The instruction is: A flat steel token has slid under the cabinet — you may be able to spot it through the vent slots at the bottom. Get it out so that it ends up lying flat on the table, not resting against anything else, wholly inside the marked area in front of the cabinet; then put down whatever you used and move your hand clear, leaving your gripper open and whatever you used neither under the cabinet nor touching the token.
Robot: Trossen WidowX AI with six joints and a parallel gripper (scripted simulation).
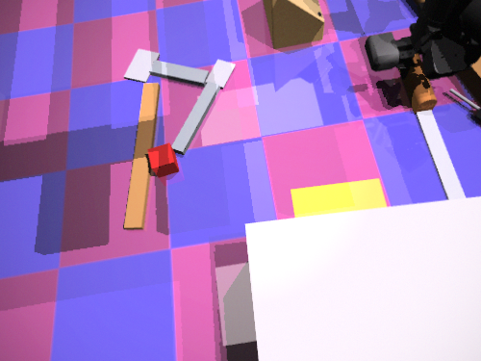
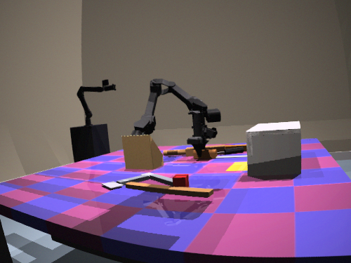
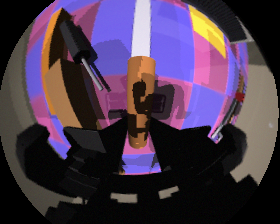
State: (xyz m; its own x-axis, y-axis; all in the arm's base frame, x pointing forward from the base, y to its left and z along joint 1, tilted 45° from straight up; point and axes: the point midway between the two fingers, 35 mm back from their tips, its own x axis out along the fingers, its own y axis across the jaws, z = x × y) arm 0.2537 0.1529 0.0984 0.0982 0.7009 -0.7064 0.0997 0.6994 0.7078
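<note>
The gripper (image 1: 417, 67) (image 2: 199, 153) (image 3: 139, 120) is shut on the round orange-brown handle (image 1: 424, 98) (image 2: 211, 153) (image 3: 141, 70) of a tool, low over the table. The tool's long flat pale blade (image 1: 440, 154) (image 2: 232, 156) (image 3: 142, 30) points toward the cabinet's side of the table. The white-topped cabinet (image 1: 366, 284) (image 2: 274, 151) stands beyond the yellow marked area (image 1: 337, 197) (image 2: 236, 166) (image 3: 209, 30), which lies in front of it. In the top view the cabinet's top hides part of the yellow area and the blade's far end. The steel token is not visible in any view.
A black-handled tool (image 2: 233, 151) (image 3: 77, 42) with a thin metal shaft and a wooden piece (image 3: 65, 95) lie beside the held tool. A wedge-shaped wooden block (image 1: 298, 29) (image 2: 138, 154), a grey angled bar (image 1: 197, 116), a red cube (image 1: 163, 160) (image 2: 180, 180) and a wooden strip (image 1: 137, 197) (image 2: 193, 191) stand elsewhere.
</note>
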